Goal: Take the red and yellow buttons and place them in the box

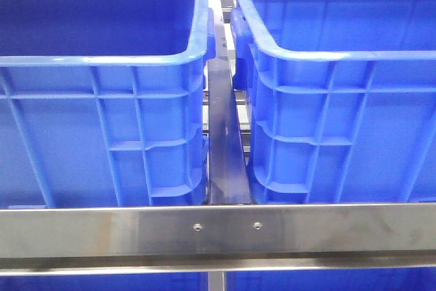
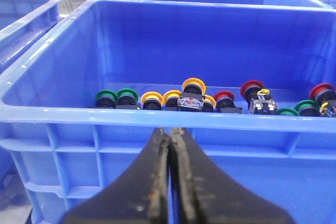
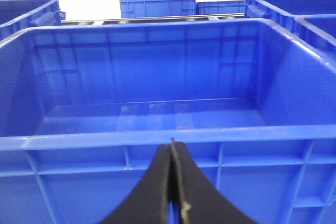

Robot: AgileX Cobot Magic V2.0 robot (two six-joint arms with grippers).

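Note:
In the left wrist view a blue crate [image 2: 105, 116] holds several push buttons along its far floor. Yellow-capped ones [image 2: 193, 85] sit in the middle, red-capped ones [image 2: 251, 87] to their right, and green ones [image 2: 106, 96] at the left. My left gripper [image 2: 171, 129] is shut and empty, outside this crate's near wall, just below the rim. In the right wrist view the box [image 3: 79, 141] is a deep blue crate with a bare floor. My right gripper [image 3: 172, 142] is shut and empty, outside its near wall at rim height. Neither gripper shows in the front view.
The front view shows two ribbed blue crates, left [image 1: 102, 59] and right [image 1: 327, 52], with a narrow dark gap [image 1: 223, 141] between them. A steel rail [image 1: 218, 230] runs across in front. More blue crates [image 3: 157, 4] stand behind.

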